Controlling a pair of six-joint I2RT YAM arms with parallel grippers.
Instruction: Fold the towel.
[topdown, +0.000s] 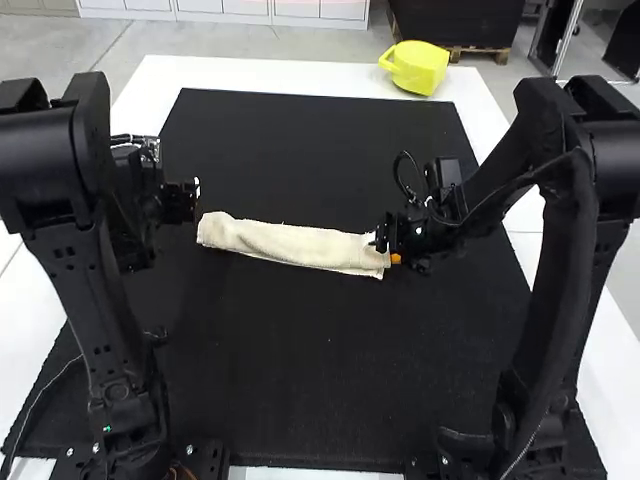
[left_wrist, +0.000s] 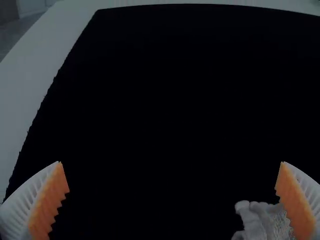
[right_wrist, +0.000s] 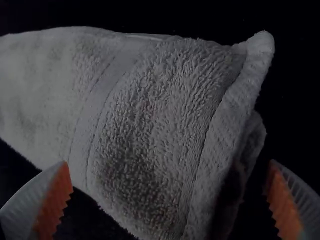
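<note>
The cream towel (topdown: 290, 244) lies as a long narrow folded strip across the middle of the black mat. At its left end, my left gripper (topdown: 192, 200) stands just beside it. My right gripper (topdown: 388, 240) is over the strip's right end. In the left wrist view the left gripper (left_wrist: 171, 167) is open, with a bunched bit of towel (left_wrist: 265, 220) by one finger. Layered towel (right_wrist: 150, 120) with a stitched band and a rolled hem lies between and beyond the wide-apart fingers of the right gripper (right_wrist: 168, 167) in the right wrist view.
The black mat (topdown: 300, 370) covers most of the white table (topdown: 280, 73). A yellow-green container (topdown: 417, 67) sits at the table's far right. Cables hang along the right arm, and a thin one runs beside the left arm's base.
</note>
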